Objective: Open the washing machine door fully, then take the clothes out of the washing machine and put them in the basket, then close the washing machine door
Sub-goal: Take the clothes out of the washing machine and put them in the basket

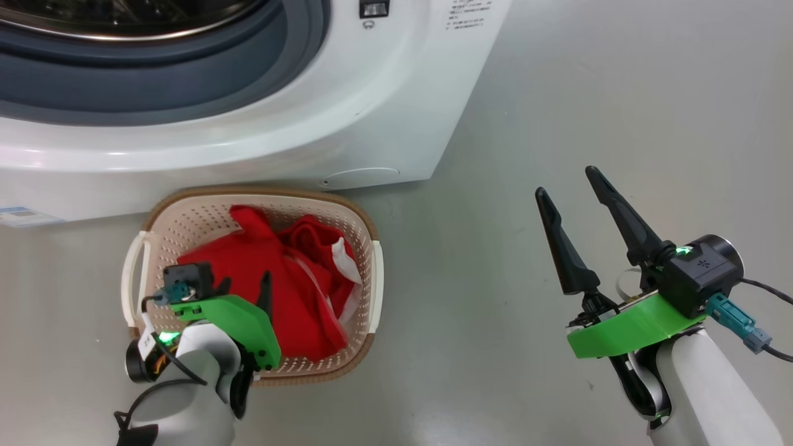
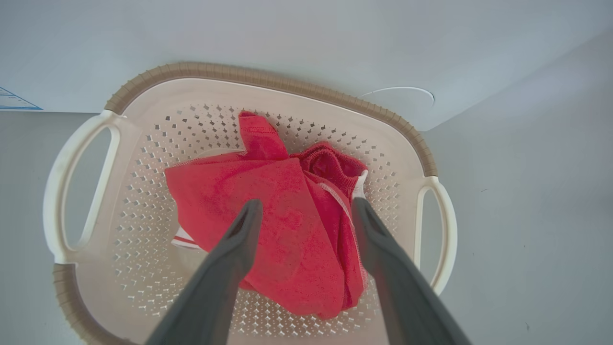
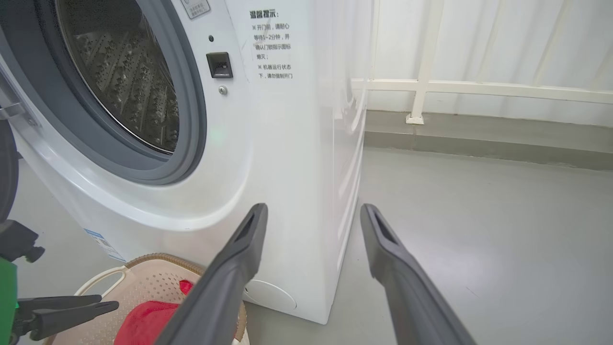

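Washing machine [image 1: 384, 124], cut off at the top, carries a Chinese notice [image 3: 270, 45] headed 温馨提示; its blue label [image 1: 21, 217] is too small to read. Before it on the floor [image 1: 495, 155], the basket [image 1: 198, 226] holds the clothes [image 1: 291, 291]. Left fingers [image 2: 230, 254] spread wide above them, gripping nothing; right fingers [image 3: 239, 258] stand apart, empty.

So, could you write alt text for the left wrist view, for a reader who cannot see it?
Red clothes lie heaped in a cream perforated basket with a brown rim, seen from above between the open fingers of the left gripper. The basket stands on grey floor before the white washing machine.
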Tool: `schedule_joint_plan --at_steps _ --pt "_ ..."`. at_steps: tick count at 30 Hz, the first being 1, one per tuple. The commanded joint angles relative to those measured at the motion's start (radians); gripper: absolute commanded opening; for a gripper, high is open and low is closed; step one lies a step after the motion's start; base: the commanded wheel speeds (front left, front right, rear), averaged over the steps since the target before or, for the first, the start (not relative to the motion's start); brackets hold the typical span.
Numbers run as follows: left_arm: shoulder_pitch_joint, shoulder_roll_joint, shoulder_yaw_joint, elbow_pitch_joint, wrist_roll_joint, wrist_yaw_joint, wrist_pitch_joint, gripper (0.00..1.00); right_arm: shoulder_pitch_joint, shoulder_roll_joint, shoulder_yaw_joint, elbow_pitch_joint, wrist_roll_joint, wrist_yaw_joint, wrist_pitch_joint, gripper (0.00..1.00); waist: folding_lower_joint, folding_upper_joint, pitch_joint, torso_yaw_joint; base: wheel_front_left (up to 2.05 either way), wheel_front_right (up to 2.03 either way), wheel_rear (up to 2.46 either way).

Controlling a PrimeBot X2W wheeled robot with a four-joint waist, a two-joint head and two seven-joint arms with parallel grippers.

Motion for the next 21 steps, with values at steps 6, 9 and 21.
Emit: schedule_joint_plan --at_steps 6,9,21 --pt "0.012 0.028 0.003 -0.033 0.008 -0.009 -0.044 1.00 0.008 -0.005 0.004 -0.018 0.008 0.003 -0.006 1.00 0.0000 -0.0001 -0.042 0.031 0.00 0.00 0.00" --pt "0.025 0.034 0.017 -0.081 0.014 0.010 -0.049 1.00 0.015 -0.006 -0.002 -0.022 0.004 0.003 -0.006 1.00 0.0000 -0.0001 -0.064 0.044 0.00 0.00 0.00" --pt "0.179 0.054 0.134 -0.463 0.115 0.021 -0.050 1.00 0.056 0.001 -0.044 -0.016 -0.027 0.003 -0.006 1.00 0.0000 -0.0001 -0.162 0.080 0.00 0.00 0.00"
